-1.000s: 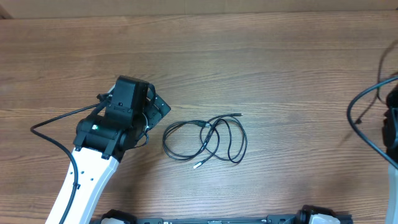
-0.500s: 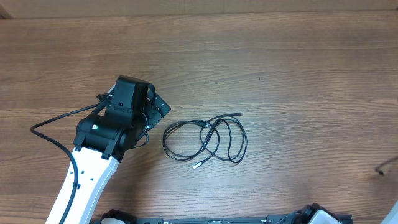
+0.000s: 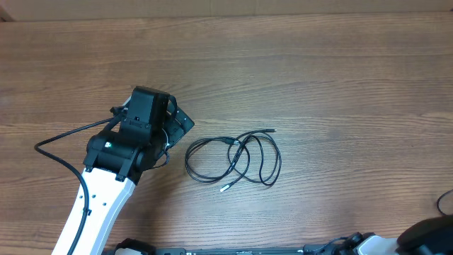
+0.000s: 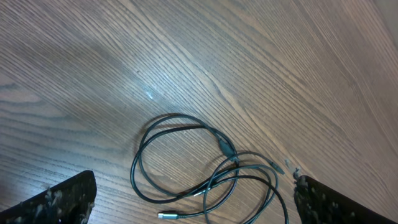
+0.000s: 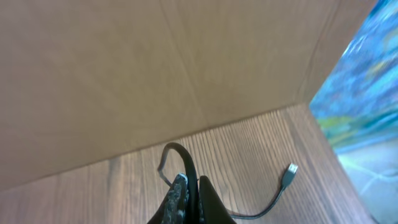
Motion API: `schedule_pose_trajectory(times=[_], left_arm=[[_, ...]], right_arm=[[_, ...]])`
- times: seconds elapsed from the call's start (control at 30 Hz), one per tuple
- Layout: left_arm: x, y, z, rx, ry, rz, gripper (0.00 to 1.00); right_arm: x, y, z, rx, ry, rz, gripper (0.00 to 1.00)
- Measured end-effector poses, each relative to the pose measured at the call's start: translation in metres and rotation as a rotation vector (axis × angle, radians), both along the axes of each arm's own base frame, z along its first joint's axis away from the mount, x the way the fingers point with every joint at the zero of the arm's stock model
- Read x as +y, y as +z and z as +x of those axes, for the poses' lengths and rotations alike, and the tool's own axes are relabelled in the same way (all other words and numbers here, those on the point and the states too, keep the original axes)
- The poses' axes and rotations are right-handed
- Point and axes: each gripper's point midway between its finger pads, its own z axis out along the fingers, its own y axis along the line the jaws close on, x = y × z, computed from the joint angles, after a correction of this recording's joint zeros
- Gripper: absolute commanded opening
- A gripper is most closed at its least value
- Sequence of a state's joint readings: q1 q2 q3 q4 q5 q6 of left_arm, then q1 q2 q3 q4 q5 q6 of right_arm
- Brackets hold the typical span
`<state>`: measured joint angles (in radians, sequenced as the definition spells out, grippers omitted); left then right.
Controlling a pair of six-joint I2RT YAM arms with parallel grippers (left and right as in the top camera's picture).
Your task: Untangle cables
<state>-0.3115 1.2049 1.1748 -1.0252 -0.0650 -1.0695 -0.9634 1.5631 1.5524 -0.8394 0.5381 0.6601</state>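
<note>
One tangle of thin black cables [image 3: 243,147] lies on the wooden table [image 3: 318,78], with the left gripper [image 4: 193,182] angled beside it, jaws wide. Only the right wrist view shows the right gripper [image 5: 188,182] raised, clamped on a black plug-ended cord [image 5: 290,170].

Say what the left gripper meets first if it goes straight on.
Probably the near loop of the cables, on the table right ahead of the open left gripper; depth is unclear.

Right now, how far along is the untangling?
Done: one loose cord with a plug end appears separated, pinched in the shut right gripper. In hand: the left gripper hangs open beside the cables, touching nothing. Left: those cables lie looped and crossed, not yet separated.
</note>
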Motion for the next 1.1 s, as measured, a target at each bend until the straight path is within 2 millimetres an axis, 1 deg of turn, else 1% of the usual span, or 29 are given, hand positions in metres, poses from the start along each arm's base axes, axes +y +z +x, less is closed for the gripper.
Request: schedule_pose_trajectory(times=[0.13,0.3,0.4,0.57,0.6,0.63,0.67,0.7,0.73,0.87,0.9,0.93,0.97,1.1], left_arm=[[0.000,0.000,0.000,0.000,0.000,0.000,1.00],[0.000,0.000,0.000,0.000,0.000,0.000,1.00],[0.000,0.000,0.000,0.000,0.000,0.000,1.00],[0.000,0.000,0.000,0.000,0.000,0.000,1.00],[0.000,0.000,0.000,0.000,0.000,0.000,1.00],[0.000,0.000,0.000,0.000,0.000,0.000,1.00],[0.000,0.000,0.000,0.000,0.000,0.000,1.00],[0.000,0.000,0.000,0.000,0.000,0.000,1.00],[0.000,0.000,0.000,0.000,0.000,0.000,1.00],[0.000,0.000,0.000,0.000,0.000,0.000,1.00],[0.000,0.000,0.000,0.000,0.000,0.000,1.00],[0.000,0.000,0.000,0.000,0.000,0.000,1.00],[0.000,0.000,0.000,0.000,0.000,0.000,1.00],[0.000,0.000,0.000,0.000,0.000,0.000,1.00]], right_arm=[[-0.012,-0.038,0.000,-0.015,-0.024,0.097,0.04],[-0.019,-0.074,0.001,-0.032,-0.046,0.189,0.04],[-0.021,-0.091,0.004,-0.026,-0.049,0.230,0.04],[-0.022,-0.113,0.007,-0.014,-0.052,0.277,0.04],[-0.022,-0.117,0.008,-0.010,-0.052,0.288,0.07],[-0.023,-0.120,0.008,-0.009,-0.053,0.294,0.13],[-0.023,-0.123,0.008,-0.004,-0.050,0.300,0.23],[-0.023,-0.124,0.009,-0.008,-0.055,0.302,0.31],[-0.023,-0.126,0.009,-0.009,-0.058,0.304,0.43],[-0.023,-0.132,0.011,-0.011,-0.056,0.319,0.86],[-0.022,-0.133,0.012,-0.015,-0.052,0.325,0.93],[-0.021,-0.135,0.014,-0.019,-0.037,0.337,0.98],[-0.021,-0.136,0.016,-0.030,-0.036,0.341,1.00],[-0.015,-0.141,0.028,-0.067,0.031,0.386,1.00]])
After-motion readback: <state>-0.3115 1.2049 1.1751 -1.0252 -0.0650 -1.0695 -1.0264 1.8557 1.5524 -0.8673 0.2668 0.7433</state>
